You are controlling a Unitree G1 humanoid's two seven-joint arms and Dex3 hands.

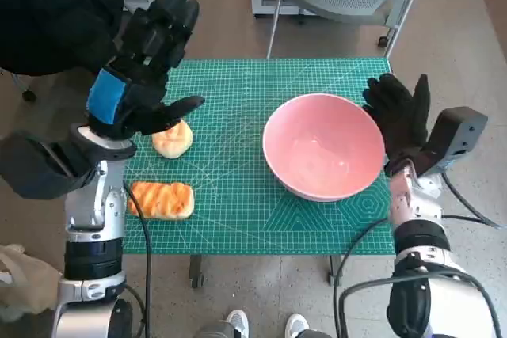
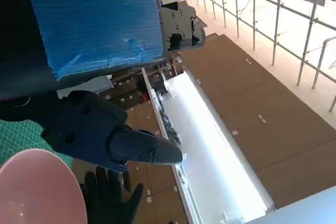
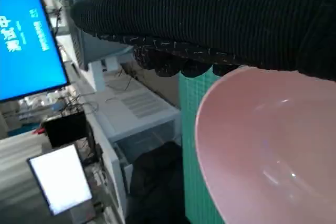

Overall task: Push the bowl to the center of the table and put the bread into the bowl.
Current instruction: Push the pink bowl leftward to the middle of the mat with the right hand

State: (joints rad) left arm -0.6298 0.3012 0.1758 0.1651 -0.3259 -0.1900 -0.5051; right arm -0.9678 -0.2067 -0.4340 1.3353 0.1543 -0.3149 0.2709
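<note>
— Where's the bowl (image 1: pixel 323 146)?
— On the green mat (image 1: pixel 238 211), right of the middle. Its right rim touches the flat right hand (image 1: pixel 400 116), fingers apart, holding nothing.
— And the bread?
— A round roll (image 1: pixel 173 138) and a striped loaf (image 1: pixel 162 199) lie near the mat's left edge, the loaf nearer.
— The left hand (image 1: pixel 142 61)?
— Raised above the roll, fingers spread, holding nothing.
— Free room?
— Bare mat between bread and bowl, and along the far edge.
</note>
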